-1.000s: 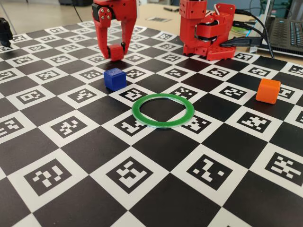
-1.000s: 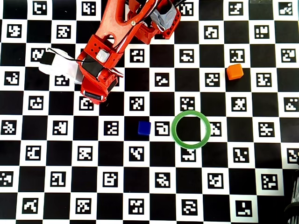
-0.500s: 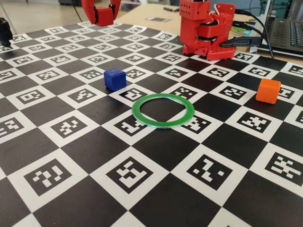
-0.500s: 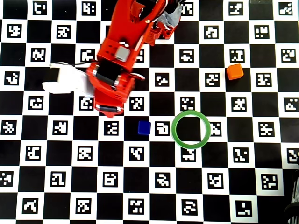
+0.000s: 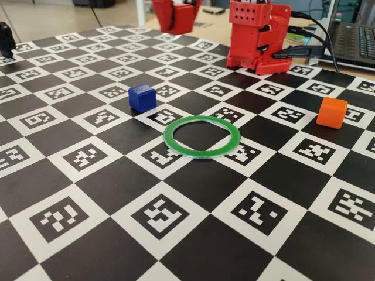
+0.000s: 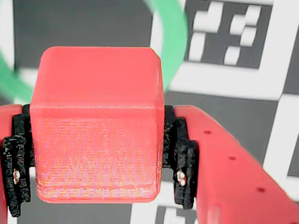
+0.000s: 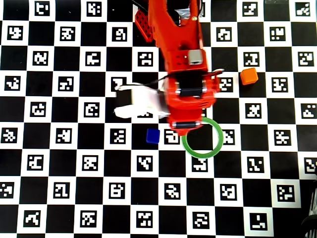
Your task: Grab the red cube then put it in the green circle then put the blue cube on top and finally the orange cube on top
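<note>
The red cube (image 6: pixel 96 123) fills most of the wrist view, clamped between the two black-padded fingers (image 6: pixel 180 156) of the gripper (image 6: pixel 96 154), which press on its left and right faces; it sits square in the grip, one flat face toward the camera, and being a cube it has no long axis to speak of. Behind it in that view the checkered marker mat (image 6: pixel 238 84) shows blurred, with an arc of the green circle (image 6: pixel 174 44) curving past the cube's upper right corner and another stretch of it at the left edge, so the cube hangs in the air over the ring's area. The overhead view hides the cube altogether: the red arm (image 7: pixel 185 74) reaches down from the top edge and covers the ring's (image 7: pixel 213 148) upper left rim. The blue cube (image 7: pixel 152 136) rests on the mat just left of the ring, apart from it, and the orange cube (image 7: pixel 249 76) lies well apart toward the upper right. In the fixed view the ring (image 5: pixel 202 136) lies flat and whole with nothing inside it, the blue cube (image 5: pixel 142 97) behind and to its left, the orange one (image 5: pixel 332 112) off to the right, and the arm's red base (image 5: pixel 258 38) stands at the far edge beside a laptop (image 5: pixel 354 38); only a cropped red lump at the top edge shows there, and I cannot tell cube from fingers in it.
</note>
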